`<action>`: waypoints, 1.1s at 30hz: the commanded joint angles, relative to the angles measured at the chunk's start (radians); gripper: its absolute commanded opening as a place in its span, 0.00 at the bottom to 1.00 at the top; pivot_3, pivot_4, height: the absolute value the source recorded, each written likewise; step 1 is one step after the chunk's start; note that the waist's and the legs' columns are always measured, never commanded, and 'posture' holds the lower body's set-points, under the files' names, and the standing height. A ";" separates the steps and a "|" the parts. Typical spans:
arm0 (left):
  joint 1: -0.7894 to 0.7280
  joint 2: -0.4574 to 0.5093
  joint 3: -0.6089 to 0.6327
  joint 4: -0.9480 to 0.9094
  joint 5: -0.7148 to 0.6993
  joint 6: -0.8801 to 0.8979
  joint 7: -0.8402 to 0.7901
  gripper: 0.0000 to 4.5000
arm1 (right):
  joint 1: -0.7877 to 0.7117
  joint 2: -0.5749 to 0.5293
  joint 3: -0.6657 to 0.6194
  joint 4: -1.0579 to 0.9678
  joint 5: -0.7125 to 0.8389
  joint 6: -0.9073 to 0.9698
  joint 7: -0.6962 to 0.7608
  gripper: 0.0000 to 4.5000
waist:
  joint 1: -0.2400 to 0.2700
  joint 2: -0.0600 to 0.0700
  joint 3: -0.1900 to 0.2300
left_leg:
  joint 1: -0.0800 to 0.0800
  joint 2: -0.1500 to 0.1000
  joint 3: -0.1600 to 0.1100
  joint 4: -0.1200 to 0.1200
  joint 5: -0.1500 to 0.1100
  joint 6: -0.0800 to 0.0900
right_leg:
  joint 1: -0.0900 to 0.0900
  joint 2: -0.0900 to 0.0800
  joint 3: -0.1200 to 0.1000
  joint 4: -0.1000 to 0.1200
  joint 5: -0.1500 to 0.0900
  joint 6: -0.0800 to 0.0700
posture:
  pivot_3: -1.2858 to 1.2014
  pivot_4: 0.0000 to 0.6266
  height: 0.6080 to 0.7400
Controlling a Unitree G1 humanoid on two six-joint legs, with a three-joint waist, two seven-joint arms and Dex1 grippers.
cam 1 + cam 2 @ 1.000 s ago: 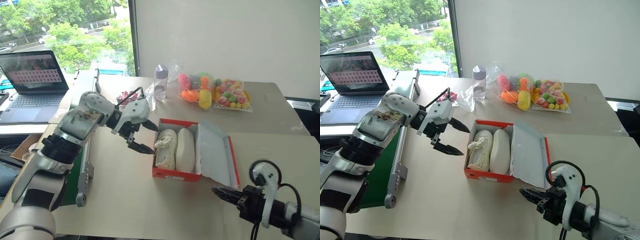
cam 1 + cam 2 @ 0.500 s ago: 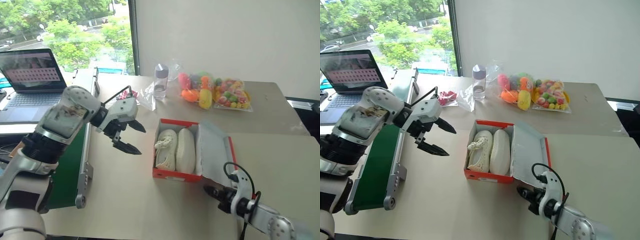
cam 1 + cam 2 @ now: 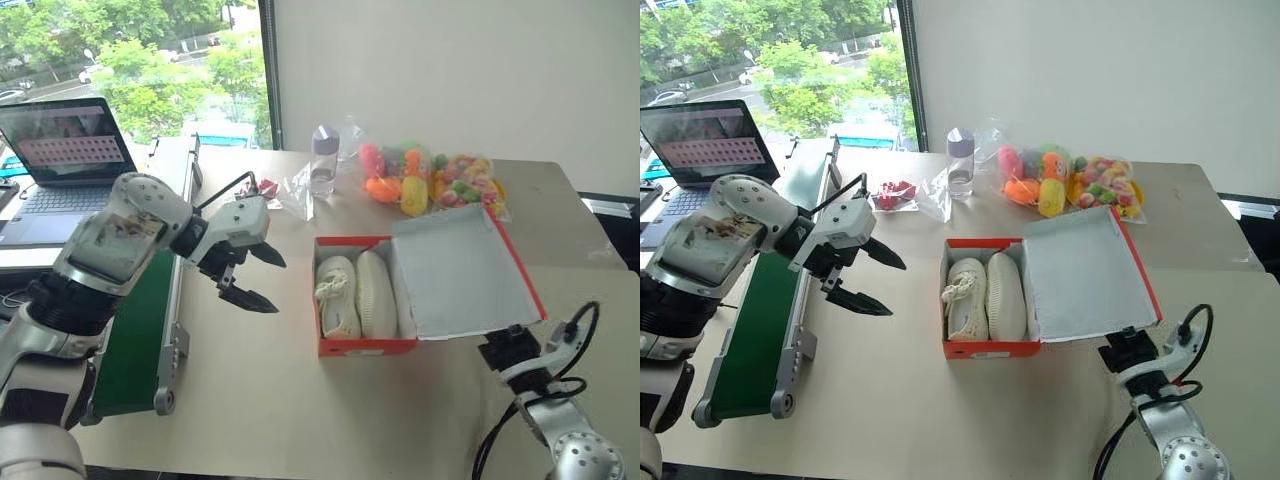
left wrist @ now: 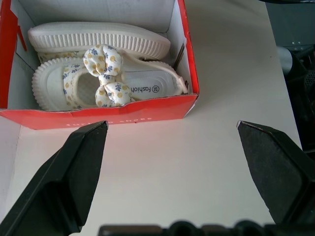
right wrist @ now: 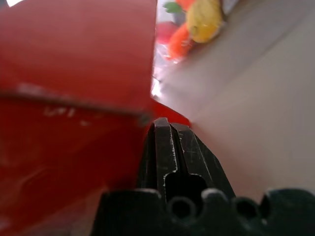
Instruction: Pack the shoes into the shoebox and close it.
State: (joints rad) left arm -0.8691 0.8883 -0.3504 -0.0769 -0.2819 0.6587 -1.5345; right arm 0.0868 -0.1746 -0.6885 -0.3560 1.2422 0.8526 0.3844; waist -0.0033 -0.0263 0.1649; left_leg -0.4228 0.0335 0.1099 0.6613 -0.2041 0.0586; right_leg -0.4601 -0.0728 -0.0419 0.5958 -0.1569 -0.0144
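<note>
The red-orange shoebox (image 3: 366,347) stands in the middle of the table with the two cream-white shoes (image 3: 357,295) lying side by side inside it. Its lid (image 3: 462,268) is tilted up on the right, white inner face showing. My right gripper (image 3: 503,349) is shut, its tip under the lid's lower free edge; in the right wrist view the shut fingers (image 5: 165,142) press against the lid's red outer face (image 5: 74,59). My left gripper (image 3: 277,285) hangs open to the left of the box, apart from it. In the left wrist view its fingers (image 4: 74,167) frame bare table, with the box and the shoes (image 4: 101,81) beyond.
A green conveyor (image 3: 135,335) runs along the table's left edge, with a laptop (image 3: 65,150) beyond it. At the back stand a clear bottle (image 3: 322,160) and bags of colourful toys (image 3: 432,185). A small bag of red items (image 3: 896,192) lies behind the left gripper.
The lid, lying flat to the right before, is now lifted and tilted up. My right gripper moved forward under its edge. My left gripper drew slightly left, away from the box.
</note>
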 commanded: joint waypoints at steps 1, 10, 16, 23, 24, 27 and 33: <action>0.004 0.004 0.041 -0.043 -0.019 0.008 0.016 1.00 | -0.035 -0.083 0.094 -0.136 0.176 0.057 -0.030 0.00 | -0.005 0.000 0.000 | 0.000 0.000 0.000 0.000 0.000 0.000 | 0.000 0.000 0.000 0.000 0.000 0.000 | 0.52 0.24 1.00; 0.010 0.083 0.096 0.007 0.015 -0.018 0.058 1.00 | -0.155 -0.292 0.434 -0.106 0.023 0.161 -0.102 0.00 | -0.002 0.000 0.000 | 0.001 -0.002 0.000 0.000 0.000 0.000 | 0.001 -0.001 0.001 0.000 0.000 0.000 | 0.52 0.24 1.00; 0.063 0.151 0.141 -0.020 0.001 0.001 0.073 1.00 | -0.334 -0.354 0.512 0.042 -0.084 0.151 -0.026 0.00 | 0.000 -0.001 0.000 | -0.001 -0.004 0.002 0.001 -0.002 0.004 | 0.001 -0.003 0.001 -0.002 0.000 0.002 | 0.52 0.24 1.00; 0.206 0.170 0.203 -0.183 -0.064 0.100 0.136 1.00 | -0.610 -0.315 0.721 0.301 -0.311 0.126 0.114 0.00 | -0.011 -0.001 0.000 | 0.000 -0.002 0.002 0.001 -0.002 0.004 | 0.000 0.000 0.001 -0.001 0.000 0.002 | 0.52 0.24 1.00; 0.225 0.171 0.212 -0.207 -0.071 0.116 0.152 1.00 | -0.644 -0.307 0.754 0.344 -0.350 0.122 0.137 0.00 | -0.010 -0.001 0.001 | 0.000 -0.002 0.002 0.001 -0.001 0.004 | 0.000 0.000 0.002 -0.001 0.000 0.002 | 0.52 0.24 1.00; 0.267 0.174 0.245 -0.262 -0.101 0.159 0.187 1.00 | -0.706 -0.297 0.842 0.433 -0.453 0.101 0.212 0.00 | -0.009 -0.002 0.000 | -0.001 -0.002 0.002 0.001 -0.001 0.004 | 0.000 0.000 0.001 0.000 0.000 0.003 | 0.52 0.24 1.00; 0.383 0.184 0.322 -0.389 -0.155 0.245 0.283 1.00 | -0.796 -0.298 1.130 0.597 -0.733 0.038 0.377 0.00 | -0.023 -0.007 -0.003 | 0.004 -0.001 0.004 0.004 -0.001 0.004 | 0.004 0.000 0.002 0.001 0.001 0.002 | 0.52 0.24 1.00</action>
State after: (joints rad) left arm -0.4923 1.0550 -0.0774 -0.4199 -0.4146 0.8859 -1.2800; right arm -0.7287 -0.4741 0.3308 0.1814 0.6024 0.9082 0.7137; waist -0.0264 -0.0333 0.1622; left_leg -0.4170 0.0324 0.1139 0.6652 -0.2055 0.0622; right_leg -0.4557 -0.0733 -0.0397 0.5970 -0.1558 -0.0121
